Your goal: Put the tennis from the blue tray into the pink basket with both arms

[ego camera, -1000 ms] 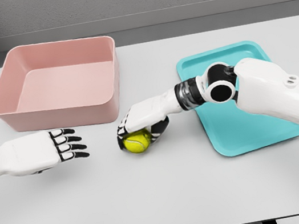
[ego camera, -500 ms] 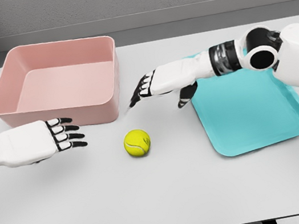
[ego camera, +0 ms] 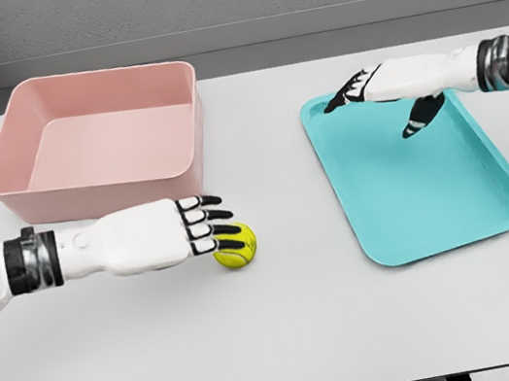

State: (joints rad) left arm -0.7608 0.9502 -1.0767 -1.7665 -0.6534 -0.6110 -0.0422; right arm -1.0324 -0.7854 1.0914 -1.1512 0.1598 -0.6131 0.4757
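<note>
Tennis ball (ego camera: pixel 237 249) half hidden behind spread left hand (ego camera: pixel 159 235); right hand (ego camera: pixel 385 89) spread.

The white left hand (ego camera: pixel 149 237) covers the left part of the yellow-green tennis ball (ego camera: pixel 238 249). Both white arms are cut by the picture's side edges, as are the grey tabletop (ego camera: pixel 289 332)'s corners.

Right hand (ego camera: pixel 385 89) has let go of the tennis ball (ego camera: pixel 236 249) & pulled back to the right; it now hovers over the blue tray's (ego camera: pixel 456 214) far end, fingers spread, empty. 1 s ago it was curled over the ball at table centre. Left hand (ego camera: pixel 159 234) has moved right from the left edge; its flat, extended fingertips (ego camera: pixel 225 227) now overlap the ball's left side.
</note>
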